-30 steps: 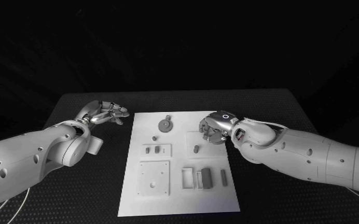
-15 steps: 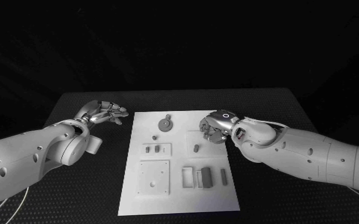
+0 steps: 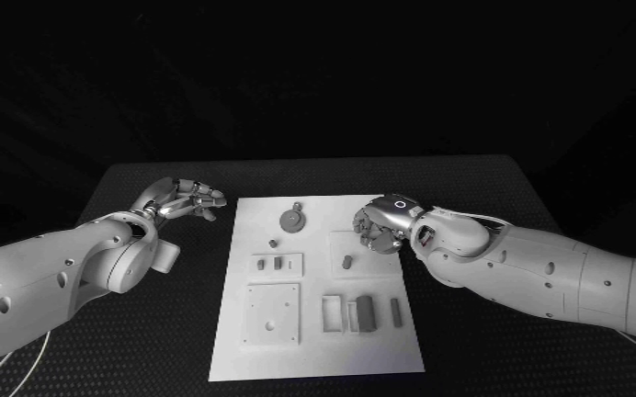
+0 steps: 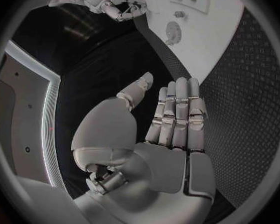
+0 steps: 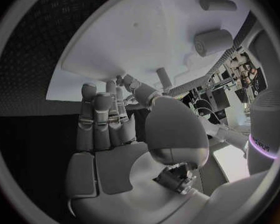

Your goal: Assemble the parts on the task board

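Board [image 3: 384, 342] lies mid-table [image 3: 504, 195], long axis running away from the robot. Parts on it: a gear [image 3: 291, 222] at the far end, lying flat; a peg [image 3: 347, 262] upright in the square block near the right hand; two small pieces [image 3: 278, 265] in the left block; a cluster of slots and bars [image 3: 360, 312] toward the near edge; a flat plate [image 3: 272, 312] with holes at near left.

Progress, as I judge it: early to middle. Peg looks seated; the gear and the near bars appear loose and unplaced, though the head view is too coarse to be sure.

Right hand [image 3: 380, 225] hovers over the board's right edge, just beyond the peg, fingers curled in toward the thumb, holding nothing. Left hand [image 3: 186, 198] sits off the board over bare table, fingers straight, thumb apart, empty.

Nothing blocks the gear; the right hand's own bulk partly hides the peg block.
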You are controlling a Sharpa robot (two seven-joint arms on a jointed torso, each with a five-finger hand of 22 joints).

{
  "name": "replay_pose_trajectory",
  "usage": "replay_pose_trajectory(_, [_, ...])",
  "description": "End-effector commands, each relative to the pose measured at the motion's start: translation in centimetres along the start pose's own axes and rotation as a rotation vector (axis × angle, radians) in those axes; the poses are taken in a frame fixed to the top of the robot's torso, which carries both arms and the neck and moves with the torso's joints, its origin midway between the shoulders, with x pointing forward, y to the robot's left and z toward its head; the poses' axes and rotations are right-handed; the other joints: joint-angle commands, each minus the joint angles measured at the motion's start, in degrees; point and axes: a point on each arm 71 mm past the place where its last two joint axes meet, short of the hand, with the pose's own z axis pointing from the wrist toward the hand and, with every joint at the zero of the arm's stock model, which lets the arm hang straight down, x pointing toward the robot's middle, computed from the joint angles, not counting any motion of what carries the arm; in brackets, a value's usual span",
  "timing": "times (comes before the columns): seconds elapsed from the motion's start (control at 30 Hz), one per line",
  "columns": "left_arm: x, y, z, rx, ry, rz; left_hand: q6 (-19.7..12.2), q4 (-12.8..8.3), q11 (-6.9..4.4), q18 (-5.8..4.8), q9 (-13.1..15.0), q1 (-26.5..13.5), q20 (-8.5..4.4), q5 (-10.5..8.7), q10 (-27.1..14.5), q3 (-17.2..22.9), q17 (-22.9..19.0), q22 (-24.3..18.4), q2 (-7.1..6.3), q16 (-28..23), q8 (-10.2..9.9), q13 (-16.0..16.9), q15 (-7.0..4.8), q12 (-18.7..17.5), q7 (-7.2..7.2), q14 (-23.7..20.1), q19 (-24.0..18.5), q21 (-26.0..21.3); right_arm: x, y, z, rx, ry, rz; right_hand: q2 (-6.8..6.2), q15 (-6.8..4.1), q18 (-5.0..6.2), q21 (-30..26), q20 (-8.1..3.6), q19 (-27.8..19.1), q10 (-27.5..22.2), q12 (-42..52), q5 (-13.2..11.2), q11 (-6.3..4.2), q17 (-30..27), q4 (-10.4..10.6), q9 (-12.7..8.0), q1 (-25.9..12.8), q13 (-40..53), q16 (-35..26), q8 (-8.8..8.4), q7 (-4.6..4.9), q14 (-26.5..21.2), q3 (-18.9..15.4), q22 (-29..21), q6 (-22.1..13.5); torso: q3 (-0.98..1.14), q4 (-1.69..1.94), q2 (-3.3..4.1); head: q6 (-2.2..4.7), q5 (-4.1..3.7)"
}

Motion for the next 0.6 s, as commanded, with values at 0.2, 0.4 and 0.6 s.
replay_pose_trajectory(0.2, [0.21,-0.13,0.01,0.009,0.016,-0.002,-0.4,-0.1,0.24,-0.53,-0.1,0.2,-0.44,-0.07,-0.2,-0.3,0.1,-0.1,0.54,-0.3,0.0,0.1,-0.05,-0.2,0.05,0.6,0.0,0.1,1.86,-0.59,-0.60,0.033,0.111,-0.023,0.64,-0.68,0.77,0.5,-0.05,0.6,1.4,0.2,-0.1,-0.21,0.2,-0.5,0.2,0.6,0.4,0.6,0.57,-0.13,0.2,0.0,0.2,1.2,0.01,-0.08,0.03,-0.06,-0.04])
replay_pose_trajectory(0.4, [0.23,-0.13,0.01,0.009,0.017,-0.001,-0.4,-0.1,0.24,-0.54,-0.1,0.3,-0.49,-0.07,-0.2,-0.3,0.2,-0.2,0.55,-0.3,0.0,0.1,-0.08,-0.2,0.05,0.7,0.1,0.1,1.88,-0.44,-0.50,0.028,0.111,-0.043,1.48,-1.50,0.77,1.1,-0.60,1.4,3.5,0.8,-0.1,-1.08,0.5,-0.7,0.7,2.2,1.1,1.5,1.46,-0.85,1.0,0.1,0.7,2.9,0.03,-0.04,0.01,-0.17,-0.10])
replay_pose_trajectory(0.6, [0.20,-0.13,-0.03,0.010,0.017,0.000,-0.4,-0.1,0.24,-0.55,-0.1,0.3,-0.53,-0.07,-0.2,-0.3,0.2,-0.2,0.57,-0.3,0.0,0.1,-0.10,-0.2,0.05,0.8,0.2,0.1,2.04,-0.49,-0.40,0.036,0.121,-0.072,1.61,-1.90,0.77,1.4,-0.91,1.9,4.3,0.9,-0.1,-1.47,0.7,-0.7,0.9,2.7,1.5,1.9,1.80,-1.14,1.5,-0.1,0.9,3.6,0.03,-0.02,0.01,-0.25,-0.15])
